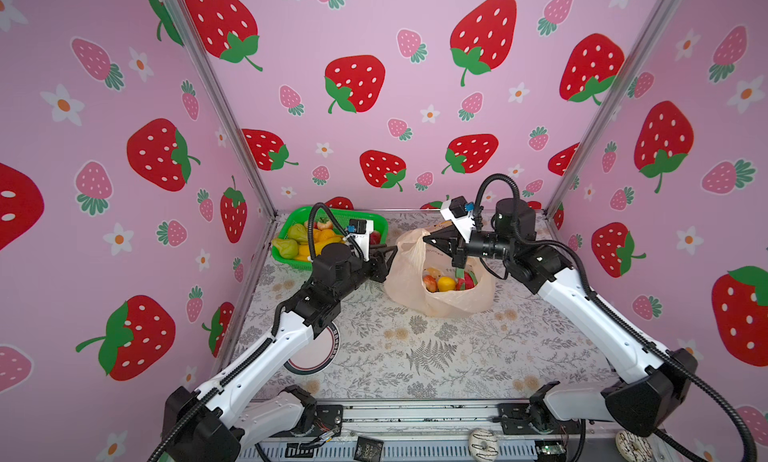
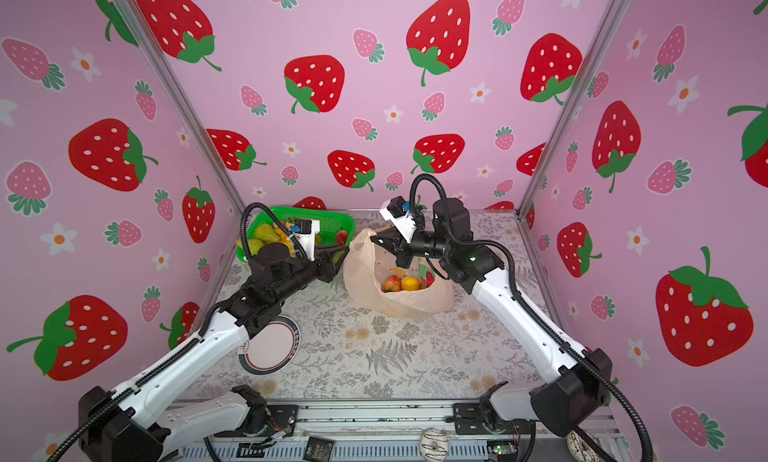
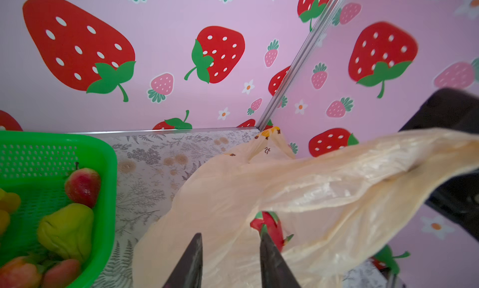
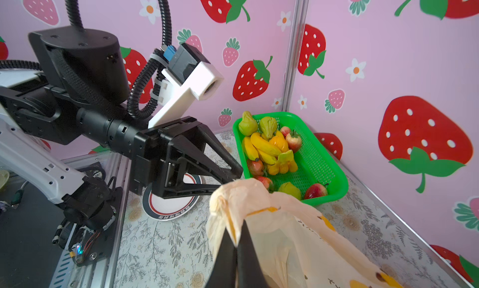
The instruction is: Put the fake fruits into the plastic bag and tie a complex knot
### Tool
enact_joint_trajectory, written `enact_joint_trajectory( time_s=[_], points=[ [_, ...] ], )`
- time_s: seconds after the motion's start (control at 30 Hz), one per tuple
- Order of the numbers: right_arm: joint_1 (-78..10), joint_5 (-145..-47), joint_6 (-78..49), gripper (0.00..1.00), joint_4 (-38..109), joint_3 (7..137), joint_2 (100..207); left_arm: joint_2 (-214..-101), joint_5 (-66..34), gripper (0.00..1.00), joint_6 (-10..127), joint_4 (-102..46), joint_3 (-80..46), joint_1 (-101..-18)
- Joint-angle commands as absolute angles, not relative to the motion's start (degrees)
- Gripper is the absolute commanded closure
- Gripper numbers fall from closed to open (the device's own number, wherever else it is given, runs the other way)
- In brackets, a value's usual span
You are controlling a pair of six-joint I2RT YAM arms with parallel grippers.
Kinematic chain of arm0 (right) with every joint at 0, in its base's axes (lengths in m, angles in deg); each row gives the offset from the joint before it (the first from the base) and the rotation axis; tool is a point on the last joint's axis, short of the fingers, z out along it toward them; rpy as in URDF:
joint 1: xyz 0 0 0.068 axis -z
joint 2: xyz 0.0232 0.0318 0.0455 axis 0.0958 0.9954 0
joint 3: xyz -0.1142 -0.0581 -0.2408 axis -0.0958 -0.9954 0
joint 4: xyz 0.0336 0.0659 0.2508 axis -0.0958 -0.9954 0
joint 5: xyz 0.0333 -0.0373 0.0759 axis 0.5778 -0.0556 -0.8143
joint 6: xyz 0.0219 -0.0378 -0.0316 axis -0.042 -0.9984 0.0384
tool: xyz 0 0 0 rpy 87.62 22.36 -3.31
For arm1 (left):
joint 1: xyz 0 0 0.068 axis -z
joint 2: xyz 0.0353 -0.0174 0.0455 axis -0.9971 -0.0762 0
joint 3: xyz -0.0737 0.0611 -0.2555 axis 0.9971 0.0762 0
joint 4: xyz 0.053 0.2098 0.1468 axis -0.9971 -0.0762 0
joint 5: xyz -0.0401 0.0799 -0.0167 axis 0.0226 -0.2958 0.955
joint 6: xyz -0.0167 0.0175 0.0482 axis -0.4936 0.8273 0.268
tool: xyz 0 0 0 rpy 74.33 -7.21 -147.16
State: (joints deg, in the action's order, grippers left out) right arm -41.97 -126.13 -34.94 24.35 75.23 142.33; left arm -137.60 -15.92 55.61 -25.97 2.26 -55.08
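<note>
The peach plastic bag (image 1: 409, 281) (image 2: 359, 272) stands open-mouthed at the back middle, with several fake fruits (image 1: 445, 283) (image 2: 409, 283) inside. My right gripper (image 1: 426, 239) (image 4: 234, 238) is shut on the bag's rim (image 4: 233, 222) and holds it raised. The left gripper (image 1: 392, 252) (image 3: 230, 234) is open, with its tips against the bag's left side (image 3: 233, 196). A pink dragon fruit (image 3: 270, 225) shows through the film beyond one tip. More fake fruits (image 1: 297, 237) (image 4: 269, 144) (image 3: 67, 229) lie in the green basket. No knot is tied yet.
The green mesh basket (image 1: 286, 261) (image 2: 332, 219) (image 3: 108, 157) (image 4: 334, 181) sits in the back left corner, close to the bag. A round white plate (image 1: 316, 356) (image 2: 270, 347) (image 4: 171, 207) lies partly under the left arm. Strawberry-printed walls close in three sides.
</note>
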Motion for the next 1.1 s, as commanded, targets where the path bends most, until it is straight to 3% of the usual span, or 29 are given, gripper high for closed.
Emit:
enact_joint_trajectory(
  time_s=[0.0, 0.23, 0.5, 0.87, 0.97, 1.07],
  points=[
    [-41.9, -124.9, -34.3, 1.00, 23.8, 77.4, 140.3, -135.2, -11.5, 0.47, 61.7, -25.0, 1.1, -55.2],
    [-42.0, -123.7, -32.6, 1.00, 20.1, 79.9, 140.8, -135.7, 1.5, 0.17, 75.9, -25.3, -4.3, -55.0],
    [-42.0, -125.7, -30.0, 1.00, 19.0, 79.7, 140.9, -143.5, 8.6, 0.11, 94.8, -36.1, -14.7, -54.7],
    [-42.0, -130.7, -26.4, 1.00, 23.2, 78.4, 140.4, -151.4, 13.6, 0.18, 99.7, -37.9, -22.2, -54.3],
    [-41.9, -130.5, -26.1, 1.00, 23.4, 78.3, 140.6, -152.8, 14.5, 0.28, 98.4, -37.0, -22.8, -54.0],
    [-41.9, -128.9, -25.0, 1.00, 24.5, 78.2, 140.8, -153.0, 15.7, 0.44, 95.6, -34.6, -21.8, -53.7]
  ],
)
